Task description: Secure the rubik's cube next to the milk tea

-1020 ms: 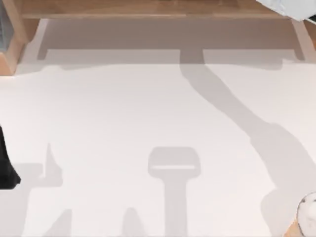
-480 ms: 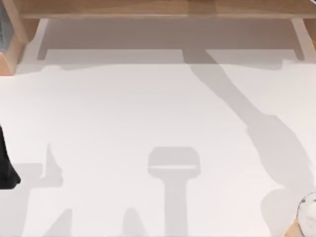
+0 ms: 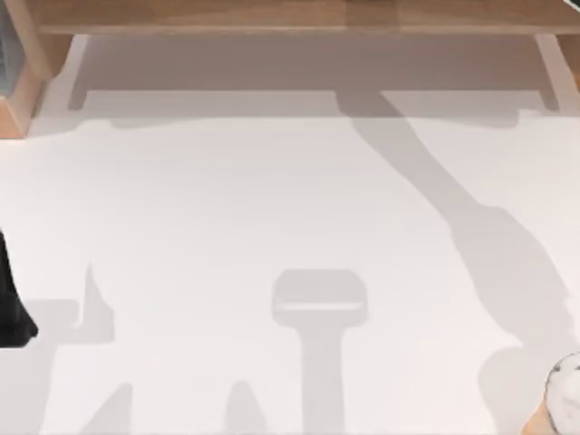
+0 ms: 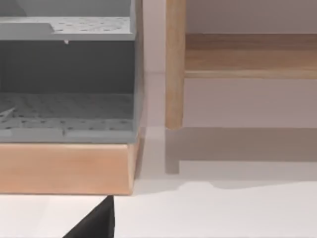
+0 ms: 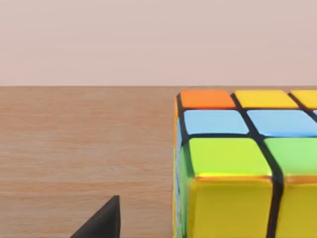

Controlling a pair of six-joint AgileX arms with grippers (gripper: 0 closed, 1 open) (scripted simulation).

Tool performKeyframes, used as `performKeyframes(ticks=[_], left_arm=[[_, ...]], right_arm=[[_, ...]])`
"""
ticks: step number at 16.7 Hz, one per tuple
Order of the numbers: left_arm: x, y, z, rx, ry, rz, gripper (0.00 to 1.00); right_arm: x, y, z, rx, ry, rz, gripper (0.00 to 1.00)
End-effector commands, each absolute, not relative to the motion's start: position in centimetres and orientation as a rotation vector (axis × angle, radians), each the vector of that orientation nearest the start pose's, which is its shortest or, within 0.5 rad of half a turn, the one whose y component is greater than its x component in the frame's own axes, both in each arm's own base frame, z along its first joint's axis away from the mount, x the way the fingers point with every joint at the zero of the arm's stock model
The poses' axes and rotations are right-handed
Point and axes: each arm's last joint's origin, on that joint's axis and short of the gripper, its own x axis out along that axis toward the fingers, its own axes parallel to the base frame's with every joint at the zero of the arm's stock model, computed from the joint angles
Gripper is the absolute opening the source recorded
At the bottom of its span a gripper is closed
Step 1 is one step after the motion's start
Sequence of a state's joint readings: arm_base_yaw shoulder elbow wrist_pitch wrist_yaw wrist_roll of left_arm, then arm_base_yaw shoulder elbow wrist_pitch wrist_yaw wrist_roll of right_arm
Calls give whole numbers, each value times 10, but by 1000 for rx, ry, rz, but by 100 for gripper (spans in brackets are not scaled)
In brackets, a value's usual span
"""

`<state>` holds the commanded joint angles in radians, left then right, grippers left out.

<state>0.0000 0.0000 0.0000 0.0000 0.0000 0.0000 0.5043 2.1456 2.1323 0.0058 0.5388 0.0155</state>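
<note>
Change: the top view's table (image 3: pixel 272 208) and arm shadow look the same as half a second ago.
Cube (image 5: pixel 242 163): sits square on a wooden surface (image 5: pixel 84 148), just beside the right gripper.
Milk tea (image 3: pixel 566 390): near right corner.
Grippers: finger state cannot be told.

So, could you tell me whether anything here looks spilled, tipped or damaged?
Nothing stands out. The rubik's cube sits flat and intact on a wooden surface, and the milk tea at the white table's right edge shows no spill.
</note>
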Motion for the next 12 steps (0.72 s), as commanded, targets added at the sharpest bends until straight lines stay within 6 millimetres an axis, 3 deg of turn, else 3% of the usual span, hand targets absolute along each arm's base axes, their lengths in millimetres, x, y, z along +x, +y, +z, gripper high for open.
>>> performKeyframes(ticks=[11, 12], left_arm=[[106, -1, 160, 0, 0, 0, 100], [106, -1, 160, 0, 0, 0, 100]], right_arm=[[450, 239, 378, 0, 0, -10, 2], [450, 239, 378, 0, 0, -10, 0]])
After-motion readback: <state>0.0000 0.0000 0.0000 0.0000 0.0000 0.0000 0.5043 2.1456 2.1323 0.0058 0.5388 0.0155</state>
